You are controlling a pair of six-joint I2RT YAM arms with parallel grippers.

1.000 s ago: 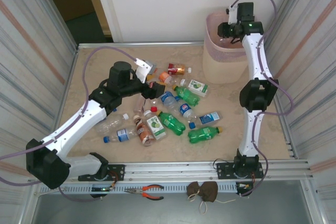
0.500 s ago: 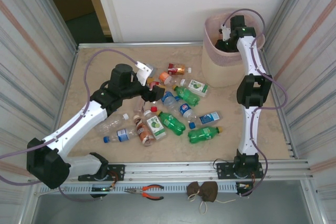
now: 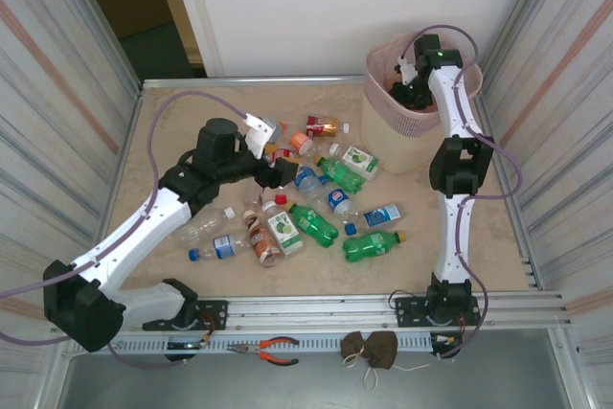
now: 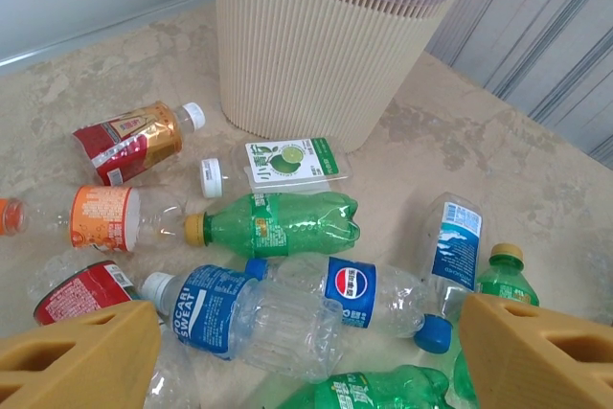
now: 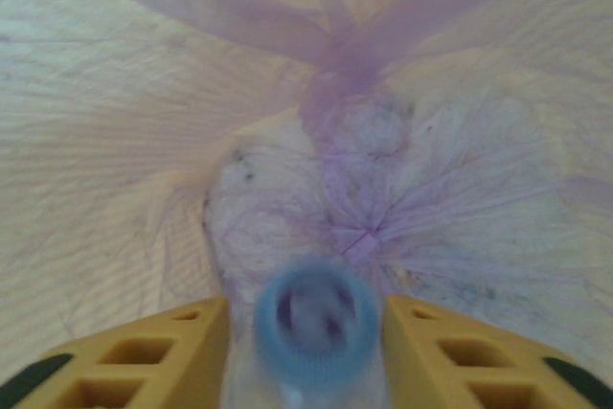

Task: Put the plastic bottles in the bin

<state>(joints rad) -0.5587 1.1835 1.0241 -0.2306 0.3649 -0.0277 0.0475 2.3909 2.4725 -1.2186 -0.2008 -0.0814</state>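
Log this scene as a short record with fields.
Left hand: open, above the loose bottles
Right hand: down inside the bin
Between right fingers: blue-capped bottle, blurred; grip unclear
Table: many bottles lying on their sides, left of the bin
Bin lining: purple liner

Blurred, edge-cropped blue-capped bottle
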